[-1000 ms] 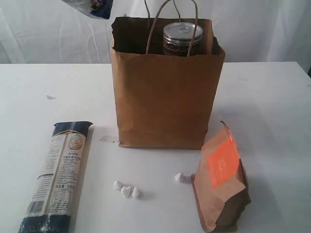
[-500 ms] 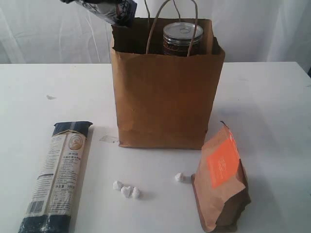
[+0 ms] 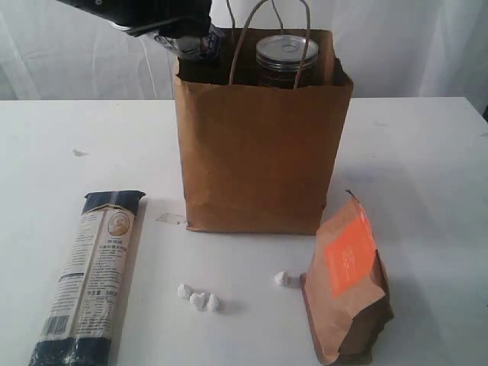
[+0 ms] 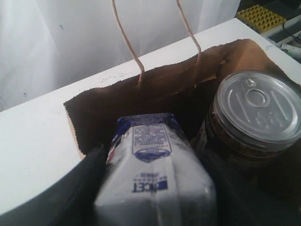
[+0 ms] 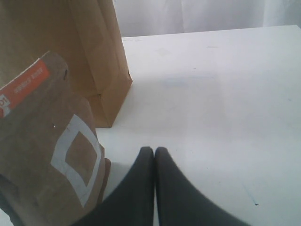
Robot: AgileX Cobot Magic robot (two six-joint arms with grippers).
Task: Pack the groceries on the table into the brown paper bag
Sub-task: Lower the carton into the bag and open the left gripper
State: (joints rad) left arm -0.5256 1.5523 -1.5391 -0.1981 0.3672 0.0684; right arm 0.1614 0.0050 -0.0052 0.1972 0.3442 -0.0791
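Observation:
The brown paper bag [image 3: 259, 152] stands upright mid-table, and the silver-topped tin [image 3: 287, 53] shows in its right half. My left gripper [image 3: 183, 32] is shut on the small white carton [image 4: 150, 165], holding it over the left side of the bag's mouth beside the tin [image 4: 256, 106]. The dark-blue pasta packet [image 3: 91, 274] lies flat at the front left. The brown pouch with orange label [image 3: 347, 286] leans at the front right. My right gripper [image 5: 154, 151] is shut on nothing, low over the table beside the pouch [image 5: 47, 141]. No yellow-grain jar or gold-lidded jar shows.
A few small white lumps [image 3: 198, 299] lie on the white table [image 3: 427, 168] in front of the bag, another [image 3: 281, 278] near the pouch. The bag's cord handles [image 3: 267, 23] stand up over its opening. A white curtain hangs behind the table.
My left gripper has carried the white carton rightward and down, from the upper left to the left side of the bag's mouth. Nothing on the table has moved.

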